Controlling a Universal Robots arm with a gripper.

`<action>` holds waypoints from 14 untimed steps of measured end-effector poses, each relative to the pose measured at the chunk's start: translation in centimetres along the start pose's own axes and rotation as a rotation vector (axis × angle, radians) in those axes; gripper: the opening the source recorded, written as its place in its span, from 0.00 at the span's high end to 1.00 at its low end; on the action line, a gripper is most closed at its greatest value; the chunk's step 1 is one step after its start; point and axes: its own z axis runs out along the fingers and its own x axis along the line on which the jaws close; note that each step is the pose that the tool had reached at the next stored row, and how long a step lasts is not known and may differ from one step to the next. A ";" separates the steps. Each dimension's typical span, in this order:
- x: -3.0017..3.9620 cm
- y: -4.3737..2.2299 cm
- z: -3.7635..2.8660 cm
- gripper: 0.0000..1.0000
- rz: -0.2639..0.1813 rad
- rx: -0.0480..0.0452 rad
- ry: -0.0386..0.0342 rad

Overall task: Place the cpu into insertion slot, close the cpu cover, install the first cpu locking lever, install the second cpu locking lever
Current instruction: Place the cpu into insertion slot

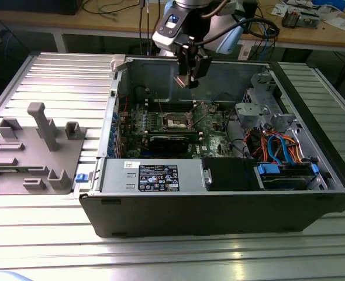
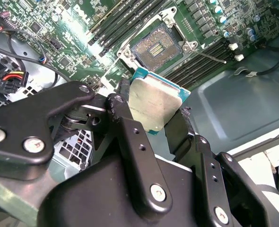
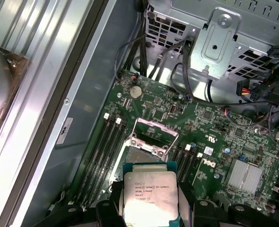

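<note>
On the exterior view's left, we find a grey fixture (image 1: 35, 149) on the ribbed table (image 1: 61, 76). To its right lies the open computer case (image 1: 219, 216). The gripper (image 1: 190, 79) hangs above the motherboard (image 1: 210, 126); its load is too small to make out there. In the second wrist view, the fingers (image 2: 125, 123) are clamped on opposite edges of the cpu (image 2: 156, 101), held clear above the insertion slot (image 2: 156, 45). In the first wrist view, the cpu cover (image 3: 154, 132) stands raised. There the cpu hides part of the insertion slot, and the picture's edge cuts off part of the cpu.
</note>
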 end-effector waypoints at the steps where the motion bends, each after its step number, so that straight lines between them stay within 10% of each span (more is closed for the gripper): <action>1: 0.00 0.00 0.00 0.46 0.006 0.0000 -0.0006; 14: 0.00 0.00 0.00 0.46 0.059 -0.0003 -0.0048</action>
